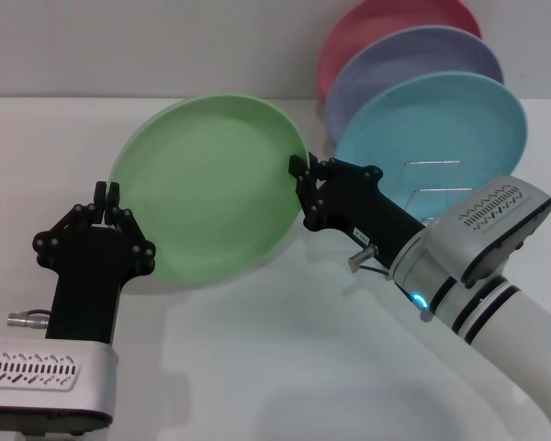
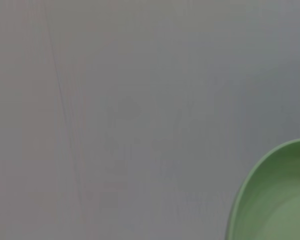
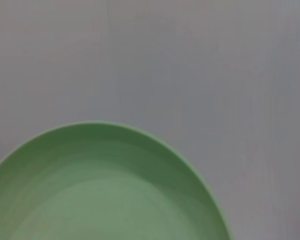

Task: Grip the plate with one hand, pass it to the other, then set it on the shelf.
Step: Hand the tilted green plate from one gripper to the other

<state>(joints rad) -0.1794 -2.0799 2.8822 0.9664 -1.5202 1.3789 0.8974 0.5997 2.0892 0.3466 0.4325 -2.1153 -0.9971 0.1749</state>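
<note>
Head view: green plate (image 1: 207,188) held tilted above mid-bench, right gripper (image 1: 302,179) clamped on its right rim, left gripper (image 1: 106,195) pinching its left rim; rack (image 1: 432,188) lies rightward.

Light green plate (image 1: 211,188), black pincers

**Four plates, two claws, one rack**

We count four plates in the head view: one light green plate (image 1: 211,188) toward the middle of the table (image 1: 285,367), and three standing near the table's far right corner, namely a turquoise plate (image 1: 441,115), a lavender plate (image 1: 418,60) and a pink plate (image 1: 386,23). We count one wire rack (image 1: 432,188) there, and two black claws: the left claw (image 1: 106,195) and the right claw (image 1: 300,170).
</note>
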